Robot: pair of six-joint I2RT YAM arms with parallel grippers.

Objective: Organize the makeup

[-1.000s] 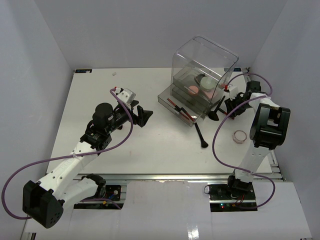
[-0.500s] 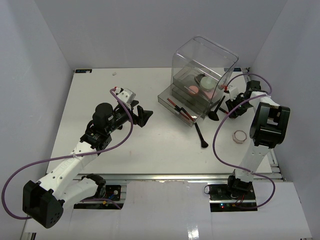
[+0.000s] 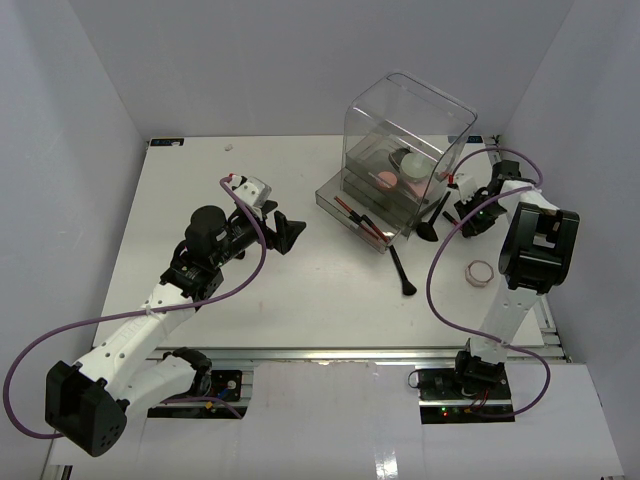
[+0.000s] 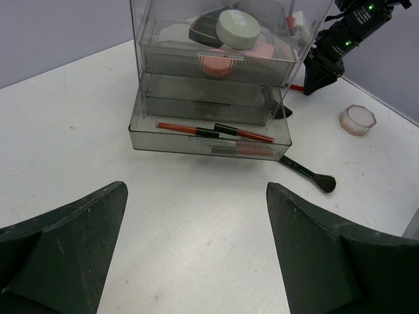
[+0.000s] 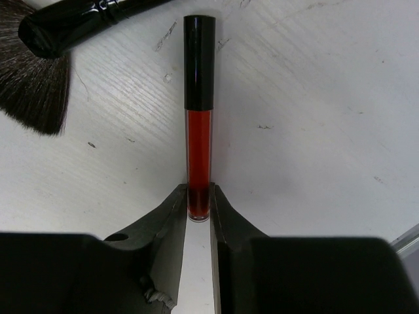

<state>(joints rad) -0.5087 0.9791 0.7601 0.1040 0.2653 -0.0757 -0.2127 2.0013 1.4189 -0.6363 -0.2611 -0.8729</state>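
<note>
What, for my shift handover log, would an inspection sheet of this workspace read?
Surface: white table, no spills seen.
Job's things: red tube lying on the table. Long brush and fan brush lie by the drawer box. Pencils are in its open bottom drawer and compacts in an upper one. Pink jar on the table.
Clutter: nothing seen.
Grippers: left gripper open above the table; right gripper closed on the red tube's end.
Cables: purple cables loop along both arms.
Surroundings: plain white walls.
</note>
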